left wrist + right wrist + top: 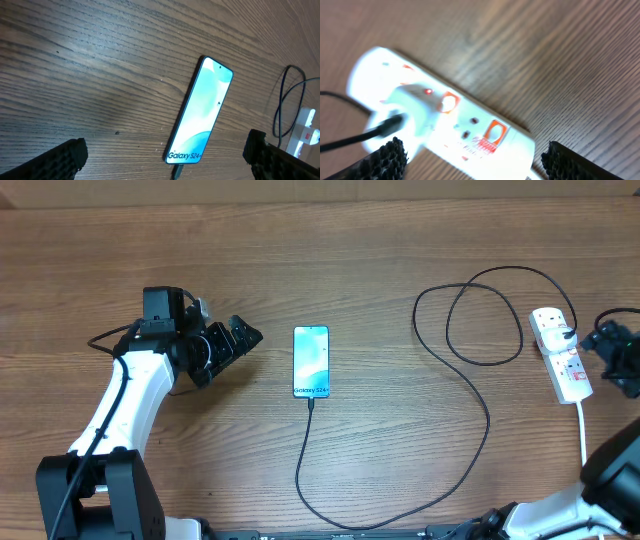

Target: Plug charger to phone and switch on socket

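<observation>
The phone (311,361) lies flat mid-table with its teal screen up, also in the left wrist view (200,112). The charger (470,430), a thin black cable, loops from the socket (560,352) round to the phone's bottom edge, where its connector (177,172) sits against the port. My left gripper (243,348) hovers open left of the phone, nothing between its fingers (60,160). My right gripper (480,155) stands open just over the white socket (440,120), whose red switch (447,102) glows beside the plugged-in adapter (405,107).
The socket's white cord (583,430) runs toward the table's front right. A second red switch (495,132) sits further along the strip. The cable forms a wide double loop (480,320) between the phone and the socket. Wood-grain table (400,240) all around.
</observation>
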### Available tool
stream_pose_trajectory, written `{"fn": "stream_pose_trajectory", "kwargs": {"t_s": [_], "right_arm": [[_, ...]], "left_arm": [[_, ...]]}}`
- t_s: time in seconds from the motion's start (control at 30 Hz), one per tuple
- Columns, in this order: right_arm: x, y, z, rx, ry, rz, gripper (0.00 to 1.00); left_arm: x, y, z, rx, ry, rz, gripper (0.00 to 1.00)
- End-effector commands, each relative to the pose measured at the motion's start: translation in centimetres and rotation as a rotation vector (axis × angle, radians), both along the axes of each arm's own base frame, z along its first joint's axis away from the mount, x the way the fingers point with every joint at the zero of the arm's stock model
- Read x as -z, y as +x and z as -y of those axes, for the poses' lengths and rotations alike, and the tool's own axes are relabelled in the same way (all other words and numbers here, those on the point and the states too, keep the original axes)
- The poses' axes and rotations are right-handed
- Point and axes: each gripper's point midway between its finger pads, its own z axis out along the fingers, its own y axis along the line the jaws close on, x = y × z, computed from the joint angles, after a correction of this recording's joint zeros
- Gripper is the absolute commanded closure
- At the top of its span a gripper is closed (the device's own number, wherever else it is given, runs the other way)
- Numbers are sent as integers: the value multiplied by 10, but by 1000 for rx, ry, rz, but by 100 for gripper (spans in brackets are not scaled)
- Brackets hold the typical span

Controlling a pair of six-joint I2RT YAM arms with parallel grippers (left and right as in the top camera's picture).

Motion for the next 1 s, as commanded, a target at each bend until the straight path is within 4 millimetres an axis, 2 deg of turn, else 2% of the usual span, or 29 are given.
{"fn": "stream_pose_trajectory", "kwargs": {"t_s": [0.0, 0.07, 0.23, 0.3, 0.37, 0.47, 0.53, 0.67, 0.73, 0.77, 0.8, 0.97], "right_arm": [[-27, 10, -14, -39, 17, 94, 16], [-33, 19, -30, -113, 46, 130, 23], [-32, 30, -56, -224, 52, 122, 34], [-31, 37, -71, -305, 38, 118, 43], [-31, 44, -86, -377, 28, 114, 56], [-31, 54, -112, -482, 14, 113, 85], [-32, 61, -129, -548, 4, 118, 96], [-32, 68, -152, -617, 2, 119, 96], [-31, 69, -163, -643, 9, 113, 91], [-31, 69, -167, -652, 11, 112, 62], [-31, 70, -175, -671, 14, 110, 0], [-31, 72, -189, -707, 18, 112, 0]], "left_arm": [[-5, 2, 0, 16, 16, 25, 0], [-5, 2, 0, 16, 16, 25, 0], [-5, 2, 0, 16, 16, 25, 0], [-5, 2, 0, 16, 16, 25, 0], [-5, 2, 0, 16, 16, 25, 0], [-5, 2, 0, 16, 16, 25, 0], [-5, 2, 0, 16, 16, 25, 0], [-5, 2, 0, 16, 16, 25, 0], [-5, 2, 0, 16, 16, 25, 1], [-5, 2, 0, 16, 16, 25, 1], [-5, 2, 0, 16, 16, 25, 0], [-5, 2, 0, 16, 16, 25, 0]]}}
